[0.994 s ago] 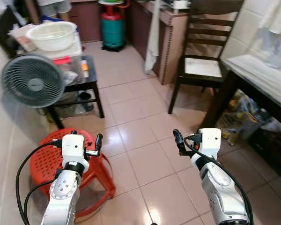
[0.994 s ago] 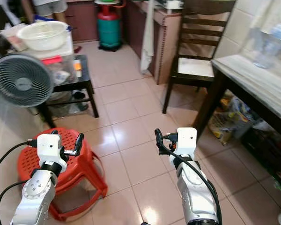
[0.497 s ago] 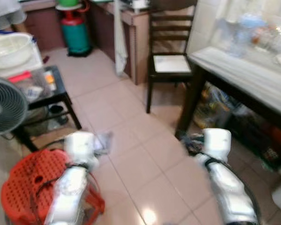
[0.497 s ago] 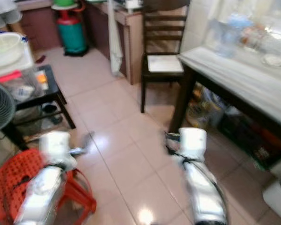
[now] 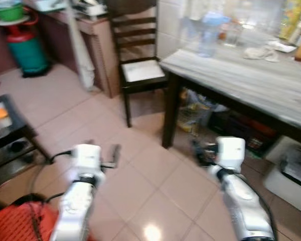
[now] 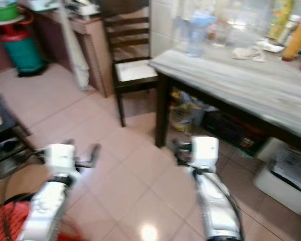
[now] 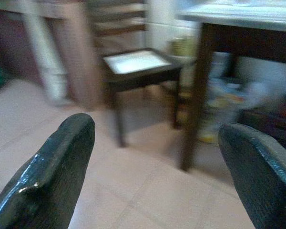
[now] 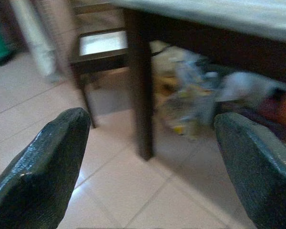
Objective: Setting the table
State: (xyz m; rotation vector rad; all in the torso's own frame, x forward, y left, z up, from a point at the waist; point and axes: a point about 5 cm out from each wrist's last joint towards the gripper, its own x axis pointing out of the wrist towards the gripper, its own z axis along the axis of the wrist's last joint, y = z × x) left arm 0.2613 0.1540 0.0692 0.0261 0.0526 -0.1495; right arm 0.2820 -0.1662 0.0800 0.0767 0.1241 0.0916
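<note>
Low in the frame, both grippers ride empty over the tiled floor [image 5: 140,175]. L gripper [image 7: 157,167] has its fingers wide apart w/ nothing between them; R gripper [image 8: 152,162] likewise spread and bare. Head view puts the left gripper lower left and the right gripper lower centre-right, near the dark table leg [image 5: 169,113].

Task target, the table [image 5: 251,83], fills the upper right: pale wood-grain top, w/ a water jug [image 5: 209,35], a crumpled cloth [image 5: 258,51] and bottles [image 6: 296,37] at the far edge. Clutter underneath, bags [image 5: 200,113] and a white bin [image 5: 291,175]. Dark chair [image 5: 138,65] stands at the table's end, upper centre.

My read: approach step, nothing picked up yet. I'd square up to the table edge, slow down so the blur clears, and keep the R arm off that leg before reaching.

Vs. 1 s ago: camera has swung right. Fan and basin are out of view, red stool [image 5: 20,226] is just a sliver bottom left, table much more central.
</note>
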